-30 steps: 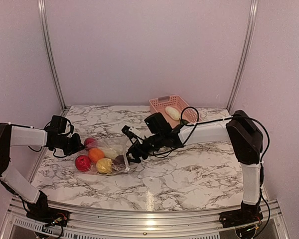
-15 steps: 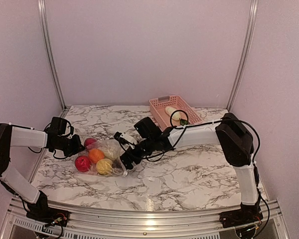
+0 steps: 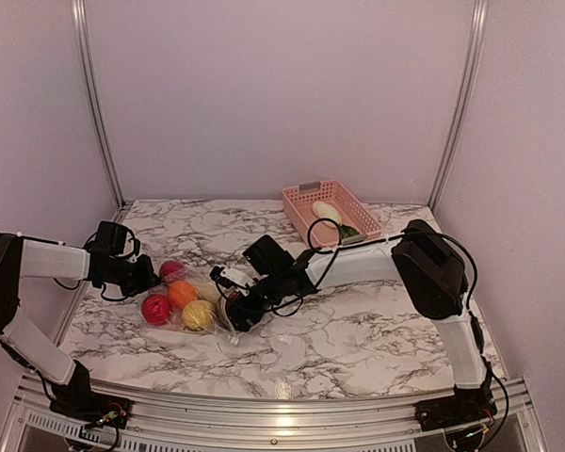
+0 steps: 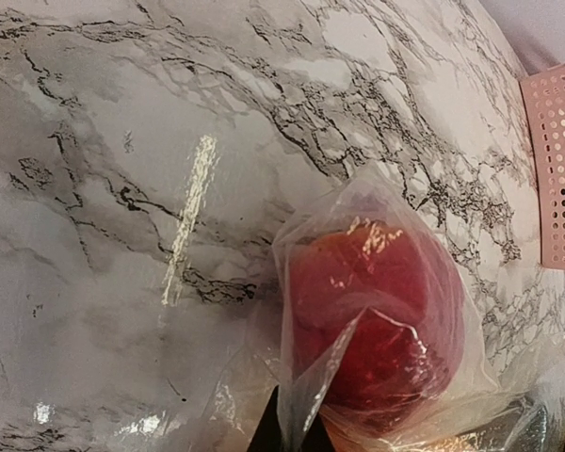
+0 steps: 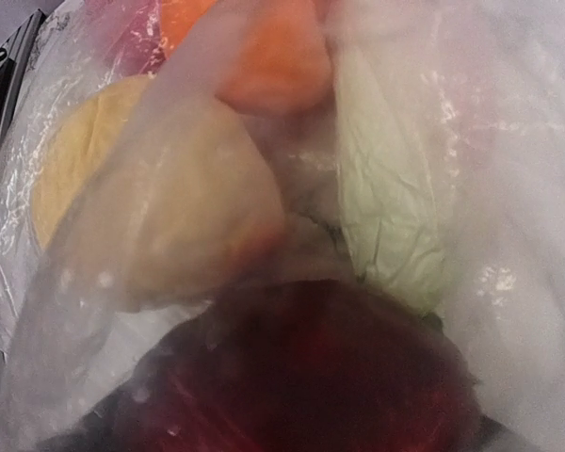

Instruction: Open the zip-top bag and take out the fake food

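Observation:
The zip-top bag point(image 3: 207, 282) lies at the left of the marble table, with red point(image 3: 156, 309), orange point(image 3: 181, 294) and yellow point(image 3: 199, 314) fake food inside. My left gripper point(image 3: 143, 275) is shut on a fold of the bag film point(image 4: 306, 395) beside a red fruit point(image 4: 377, 311). My right gripper point(image 3: 230, 301) is at the bag's right end, jaws apart around a dark red piece point(image 5: 311, 377). Its fingers are hidden in the right wrist view. That view also shows a yellow piece point(image 5: 160, 217), an orange piece point(image 5: 273, 56) and a pale green leafy piece point(image 5: 386, 198) through the film.
A pink slatted basket point(image 3: 301, 200) stands at the back right and holds a pale piece point(image 3: 326, 213) and a green one point(image 3: 347, 230). Metal posts rise at the back corners. The right arm stretches across the table's middle.
My right gripper has moved down at the bag's right end, around the dark red piece. The left gripper has kept its hold and place.

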Controlling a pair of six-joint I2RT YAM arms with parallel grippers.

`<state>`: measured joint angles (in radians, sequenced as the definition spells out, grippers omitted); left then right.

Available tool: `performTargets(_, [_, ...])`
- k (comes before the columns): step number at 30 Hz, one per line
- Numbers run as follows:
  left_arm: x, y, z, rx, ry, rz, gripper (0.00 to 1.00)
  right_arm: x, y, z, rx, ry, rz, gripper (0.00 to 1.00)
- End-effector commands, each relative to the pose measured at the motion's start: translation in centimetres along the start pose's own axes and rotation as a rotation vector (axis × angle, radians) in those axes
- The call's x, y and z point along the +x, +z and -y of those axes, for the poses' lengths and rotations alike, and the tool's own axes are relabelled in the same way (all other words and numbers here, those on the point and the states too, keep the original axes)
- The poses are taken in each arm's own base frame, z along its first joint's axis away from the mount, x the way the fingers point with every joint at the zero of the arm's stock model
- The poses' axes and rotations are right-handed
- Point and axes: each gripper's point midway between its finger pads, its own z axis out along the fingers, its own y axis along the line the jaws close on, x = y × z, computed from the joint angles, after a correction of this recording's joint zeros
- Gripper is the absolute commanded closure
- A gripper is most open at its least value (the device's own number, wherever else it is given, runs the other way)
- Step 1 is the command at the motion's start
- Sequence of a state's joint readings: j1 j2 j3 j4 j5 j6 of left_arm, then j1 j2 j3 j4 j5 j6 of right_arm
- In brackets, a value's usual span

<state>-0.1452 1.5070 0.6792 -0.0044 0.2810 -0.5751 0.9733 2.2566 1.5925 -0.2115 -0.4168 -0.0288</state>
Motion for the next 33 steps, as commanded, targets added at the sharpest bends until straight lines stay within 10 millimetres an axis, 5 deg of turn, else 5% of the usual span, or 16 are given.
performTargets(1, [1.0,0.2,-0.9,-0.029,0.004,-0.035,1.0,-1.2,-1.6,-0.3,0.042,-0.011,0.013,0.16])
performTargets(13, [0.6,0.4,-1.2,-0.045,0.014,-0.036,1.0,-1.3,-7.0,2.0,0.065,0.078,0.125,0.2])
performTargets(22, [0.6,0.7,-1.1,-0.033,0.01,-0.041,1.0,-3.5,-5.6,0.6,-0.006,0.116,0.154,0.14])
performTargets(33, [1.0,0.7,-1.2,-0.033,0.006,-0.048,1.0,-2.2,-0.2,-0.5,-0.026,0.14,0.067,0.16])
